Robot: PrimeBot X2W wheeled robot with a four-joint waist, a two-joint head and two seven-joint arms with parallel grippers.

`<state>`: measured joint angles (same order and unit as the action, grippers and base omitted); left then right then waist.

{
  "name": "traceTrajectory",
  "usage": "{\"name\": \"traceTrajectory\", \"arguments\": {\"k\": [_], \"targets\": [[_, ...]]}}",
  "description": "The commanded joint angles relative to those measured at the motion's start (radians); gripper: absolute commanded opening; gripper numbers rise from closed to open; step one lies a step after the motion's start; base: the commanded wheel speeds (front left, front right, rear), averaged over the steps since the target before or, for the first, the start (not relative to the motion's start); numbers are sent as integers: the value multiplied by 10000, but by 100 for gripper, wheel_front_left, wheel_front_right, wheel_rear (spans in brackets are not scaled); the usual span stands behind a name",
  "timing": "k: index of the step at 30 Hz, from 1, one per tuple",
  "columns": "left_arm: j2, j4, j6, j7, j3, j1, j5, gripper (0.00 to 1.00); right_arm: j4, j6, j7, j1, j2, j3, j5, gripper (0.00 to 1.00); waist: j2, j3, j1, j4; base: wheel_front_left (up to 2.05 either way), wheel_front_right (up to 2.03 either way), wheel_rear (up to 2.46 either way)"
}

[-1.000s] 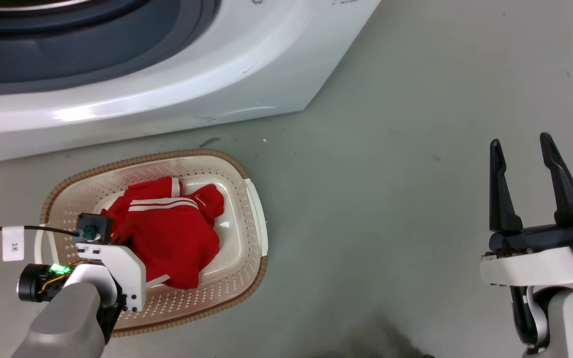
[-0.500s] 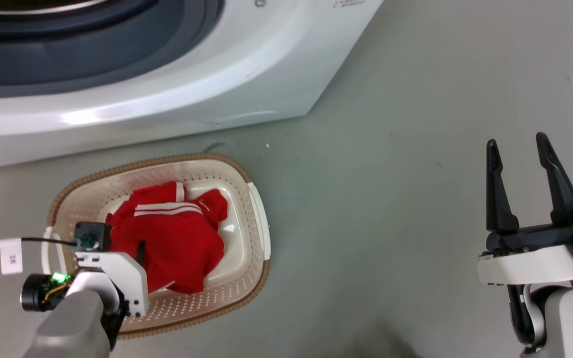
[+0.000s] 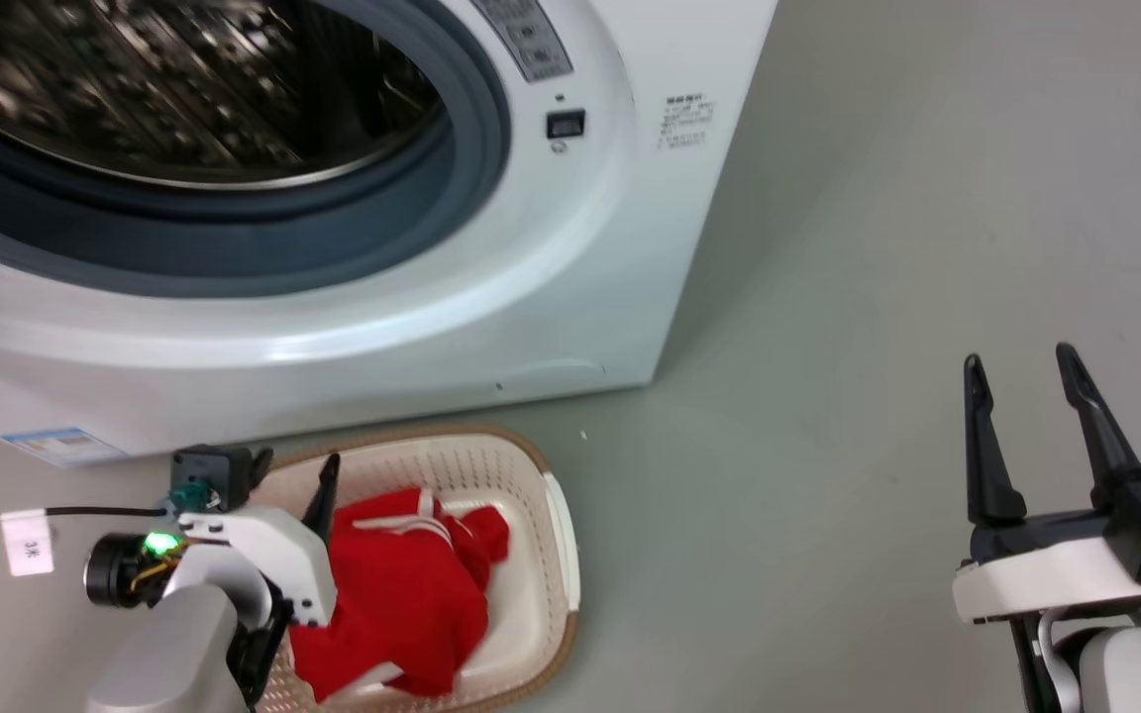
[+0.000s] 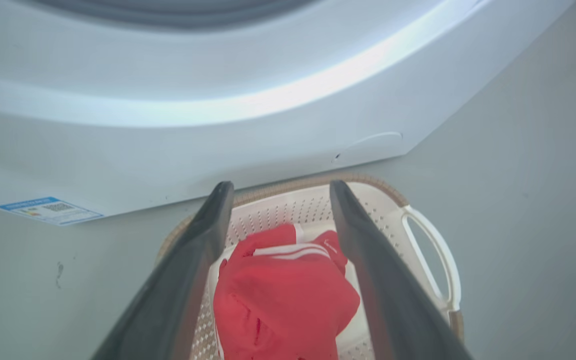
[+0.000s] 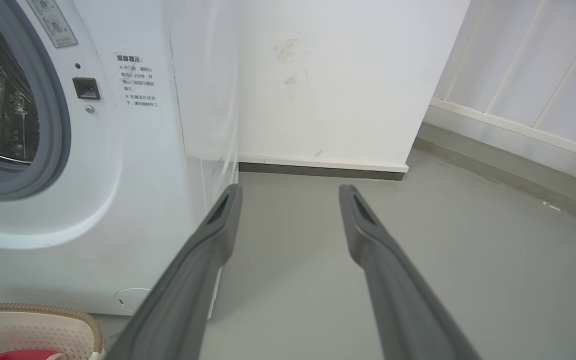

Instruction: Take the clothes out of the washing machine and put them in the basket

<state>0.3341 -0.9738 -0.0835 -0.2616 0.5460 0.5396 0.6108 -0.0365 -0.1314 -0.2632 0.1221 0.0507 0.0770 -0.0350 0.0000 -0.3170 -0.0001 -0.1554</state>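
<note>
**Red clothes** [image 3: 402, 594]: a crumpled heap with white stripes showing near its top. It lies inside the basket [image 3: 543, 473]. I cannot tell whether the heap is one garment or two.

**Basket:** cream plastic with perforated sides and a brown woven-look rim. It stands on the grey floor [image 3: 828, 248] just in front of the washing machine [image 3: 570, 297], below the lower right part of its front panel. In my left wrist view its white loop handle [image 4: 438, 260] is on the right.

**My left tool** [image 4: 281, 187]: it hovers over the left part of the basket with its two fingers spread apart, gripping nothing. In the left wrist view the red heap lies between and below the fingers. The fingers point toward the far rim of the basket and the base of the machine.

**Washing machine:** white, with its round mouth facing me. A grey rubber gasket [image 3: 476, 149] rings the shiny perforated drum [image 3: 164, 89]. A small blue-edged label [image 3: 60, 446] sits at the bottom left of the front panel.

**My right tool** [image 3: 1018, 356]: it is well apart from the basket, off to my right over bare floor. Its fingers are spread and empty. In the right wrist view they point past the machine's right side toward a white wall [image 5: 343, 75].
</note>
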Motion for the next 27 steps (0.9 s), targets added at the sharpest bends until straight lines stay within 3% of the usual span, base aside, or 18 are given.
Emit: {"name": "traceTrajectory", "arguments": {"k": [1, 6, 11, 18, 27], "targets": [[70, 555, 133, -48, -286, -217, -142, 100, -82, 14, -25, -204, -7, 22, -65, 100, 0, 1039, 1, 498, 0, 0, 0], [182, 2824, 559, -37, -1474, -1166, -867, 100, -206, 14, -23, -555, -12, 230, -192, 100, 0, 1968, 1, 921, 0, 0, 0], [-100, 4990, 893, -38, -2837, -2540, -1497, 100, -362, 14, -23, -936, -10, 177, -370, 100, 0, 2808, 1, 1168, 0, 0, 0], [-633, 7680, 1179, -37, -4031, -4532, -2632, 100, -339, 14, -25, -1414, -9, 104, -316, 100, 0, 3390, 1, 1247, 0, 0, 0], [-1669, 9585, 840, -39, -5210, -6429, -3862, 100, -126, 14, -25, -2247, -9, 191, 18, 100, 0, 3832, 1, 1194, 0, 0, 0]]}}
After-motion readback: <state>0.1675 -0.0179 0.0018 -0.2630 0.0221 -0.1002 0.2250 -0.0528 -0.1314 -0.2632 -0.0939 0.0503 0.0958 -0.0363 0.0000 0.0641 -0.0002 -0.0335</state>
